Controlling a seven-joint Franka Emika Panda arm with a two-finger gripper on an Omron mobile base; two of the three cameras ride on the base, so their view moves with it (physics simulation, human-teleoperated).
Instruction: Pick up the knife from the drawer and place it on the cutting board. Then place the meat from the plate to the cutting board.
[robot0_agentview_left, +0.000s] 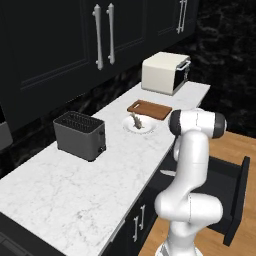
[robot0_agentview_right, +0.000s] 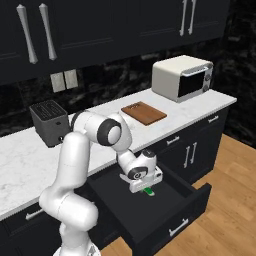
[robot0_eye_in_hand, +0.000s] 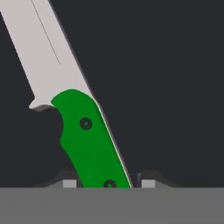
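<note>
The knife (robot0_eye_in_hand: 85, 140), with its bright green handle and pale blade, lies flat on the floor of the open black drawer (robot0_agentview_right: 170, 220). My gripper (robot0_eye_in_hand: 109, 183) is down inside the drawer, its two fingertips (robot0_eye_in_hand: 70, 183) pressed to either side of the handle's end. From the right base view only a bit of green knife (robot0_agentview_right: 148, 190) peeks out under the gripper (robot0_agentview_right: 145, 186). The reddish-brown cutting board (robot0_agentview_left: 149, 109) sits bare on the counter before the white oven. Just in front of it, the white plate (robot0_agentview_left: 129, 127) carries the small grey-brown meat (robot0_agentview_left: 135, 121).
A dark toaster (robot0_agentview_left: 80, 134) stands on the white marble counter (robot0_agentview_left: 100, 180) left of the plate. A cream toaster oven (robot0_agentview_right: 182, 77) occupies the counter's far end. The pulled-out drawer front (robot0_agentview_left: 236, 197) juts over the wooden floor. Black wall cabinets hang above.
</note>
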